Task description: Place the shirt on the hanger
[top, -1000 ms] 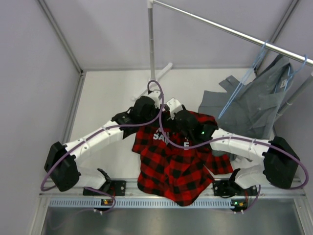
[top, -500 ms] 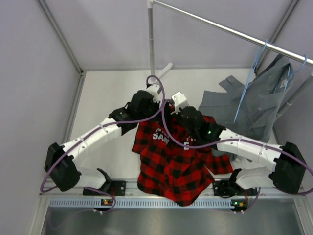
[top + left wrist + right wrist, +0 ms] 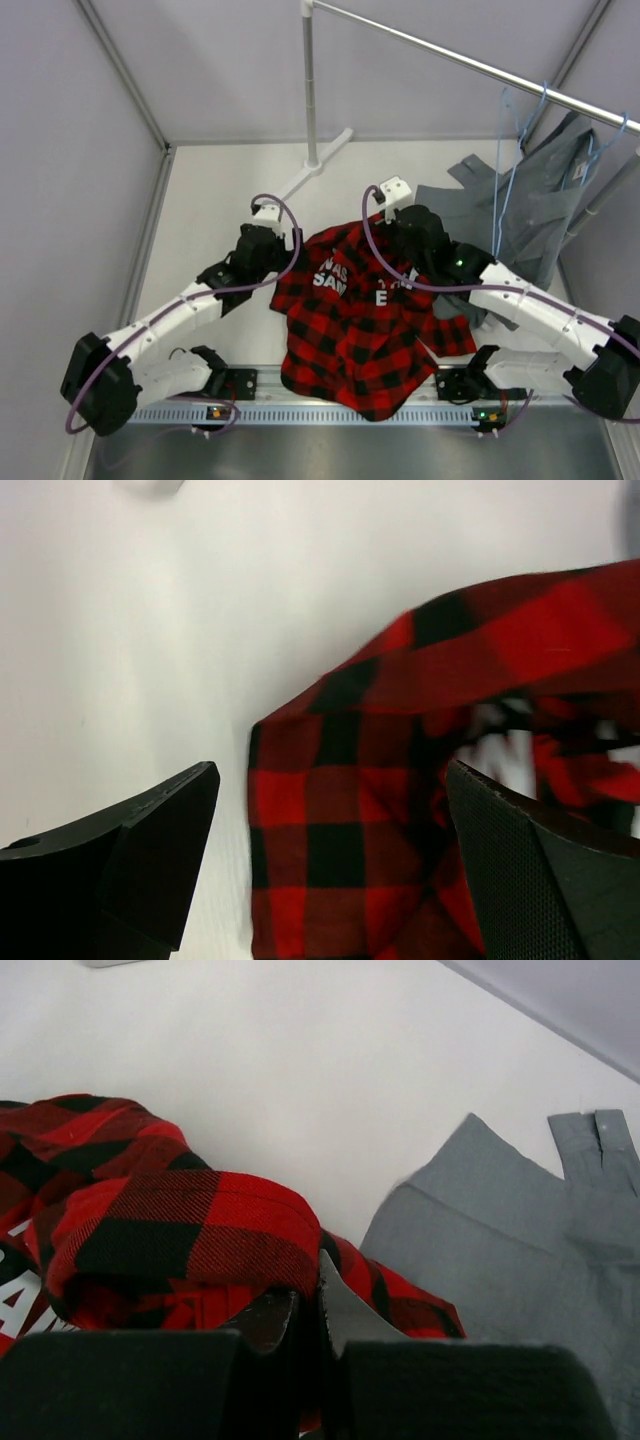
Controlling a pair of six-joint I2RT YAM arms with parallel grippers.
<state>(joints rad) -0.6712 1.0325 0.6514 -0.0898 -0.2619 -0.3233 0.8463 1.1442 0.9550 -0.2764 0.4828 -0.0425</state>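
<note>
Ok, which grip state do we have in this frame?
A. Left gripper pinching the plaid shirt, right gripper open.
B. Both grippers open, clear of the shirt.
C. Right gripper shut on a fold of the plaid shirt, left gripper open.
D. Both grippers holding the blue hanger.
C: in the right wrist view the right gripper has its fingers pressed together on a fold of the plaid shirt, while the left gripper stands wide open, clamping nothing.

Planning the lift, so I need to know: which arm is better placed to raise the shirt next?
Right. The right gripper is shut on a fold of the shirt. The left gripper stands open over the shirt's edge, gripping nothing, so it would have to close first.
</note>
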